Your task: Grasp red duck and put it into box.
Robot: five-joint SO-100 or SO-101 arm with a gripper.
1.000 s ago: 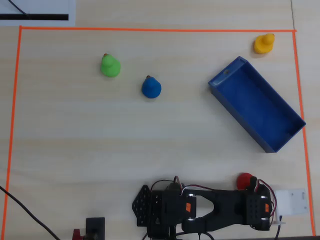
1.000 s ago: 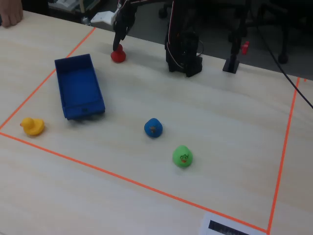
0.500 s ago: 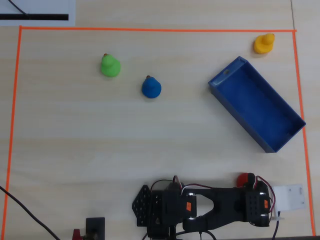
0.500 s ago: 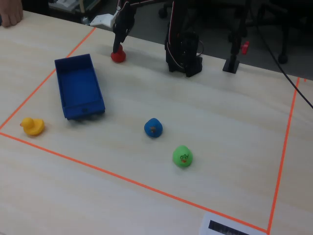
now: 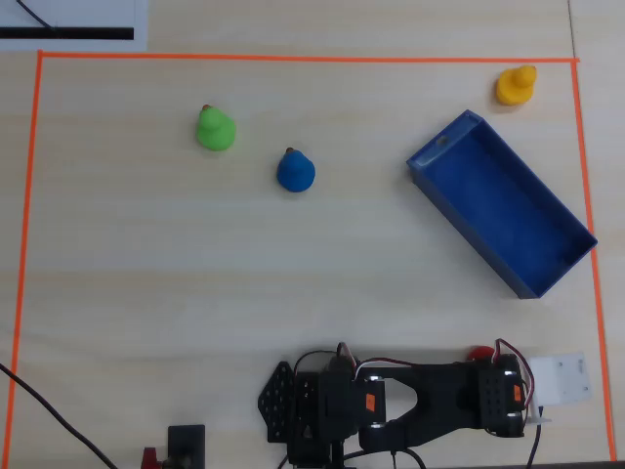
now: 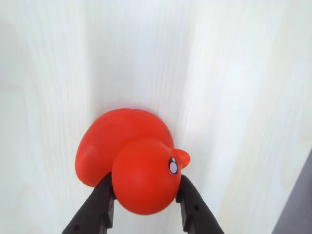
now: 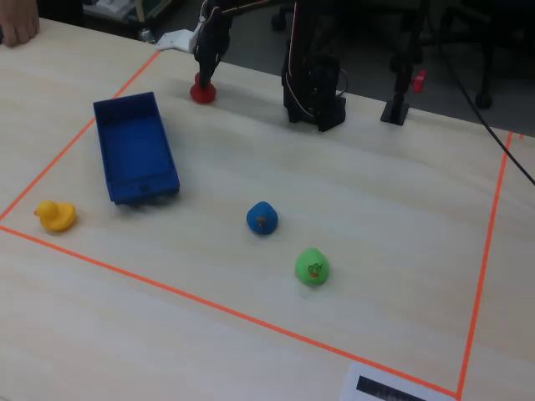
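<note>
Fixed view, left to right: yellow duck [image 7: 56,216] at the orange tape [image 7: 159,286] corner; box [image 7: 134,150] just right of it, long axis running away from the camera. Beyond its far end, red duck [image 7: 201,90] on the worktop [image 7: 384,217], arm above it. Wrist view: end effector [image 6: 145,197] closed on the red duck's [image 6: 131,161] head, one finger each side, body resting on the wood. Blue duck [image 7: 262,218] and green duck [image 7: 313,267] mid-worktop, well apart from the box.

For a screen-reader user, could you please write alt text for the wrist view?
A red duck sits on a pale wooden table, its head flanked by the gripper's two dark fingers rising from the bottom edge. Its beak points right.
</note>
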